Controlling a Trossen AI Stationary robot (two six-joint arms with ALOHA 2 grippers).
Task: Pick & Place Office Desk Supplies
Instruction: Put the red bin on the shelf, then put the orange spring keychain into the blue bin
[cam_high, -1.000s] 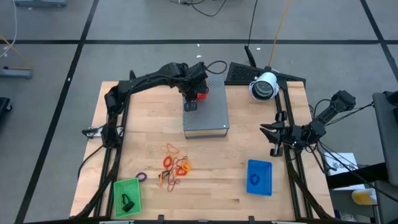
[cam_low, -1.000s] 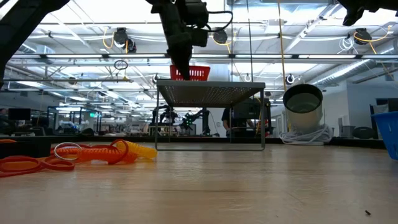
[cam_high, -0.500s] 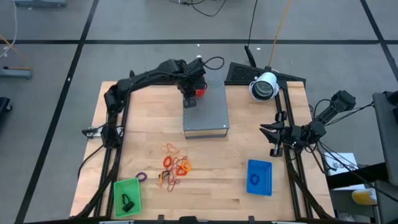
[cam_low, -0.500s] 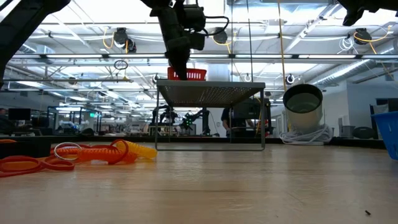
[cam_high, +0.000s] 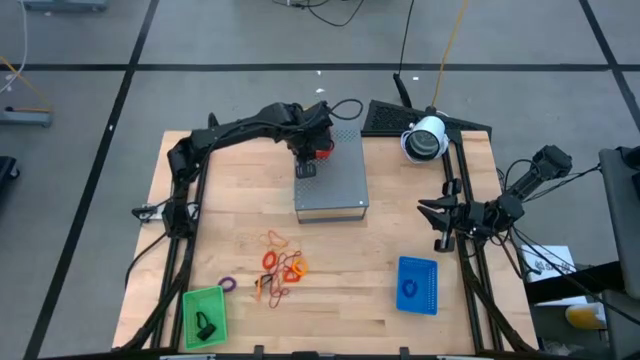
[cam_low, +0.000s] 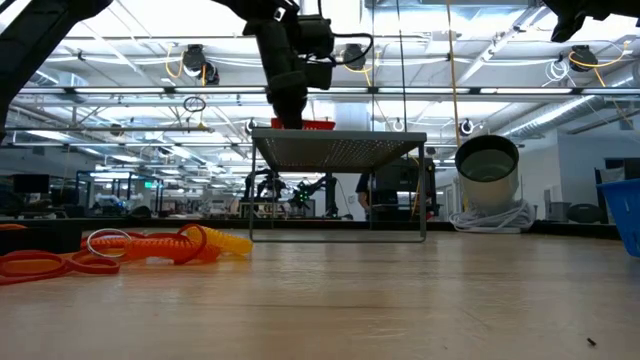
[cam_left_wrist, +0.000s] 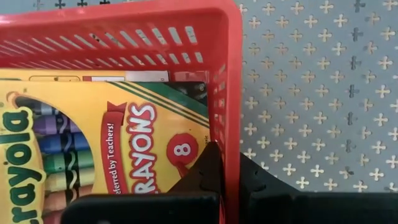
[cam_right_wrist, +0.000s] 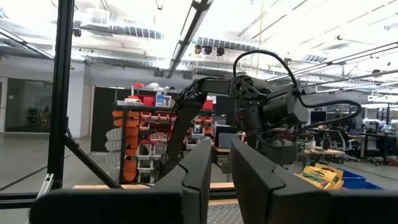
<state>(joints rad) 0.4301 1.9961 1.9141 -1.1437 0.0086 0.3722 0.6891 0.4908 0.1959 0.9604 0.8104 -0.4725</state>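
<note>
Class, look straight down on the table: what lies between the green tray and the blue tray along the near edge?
In the high view, between the green tray and blue tray lie the rubber-band loops, a little farther back; otherwise bare wood.

Crayon box (cam_left_wrist: 93, 155) flat; rubber bands (cam_high: 283, 267) heaped on table.

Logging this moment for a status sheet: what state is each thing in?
Left gripper: shut on red tray wall.
Red tray: on grey box, holds crayon pack.
Right gripper: idle at table's right edge.
Rubber bands: loose on table.
</note>
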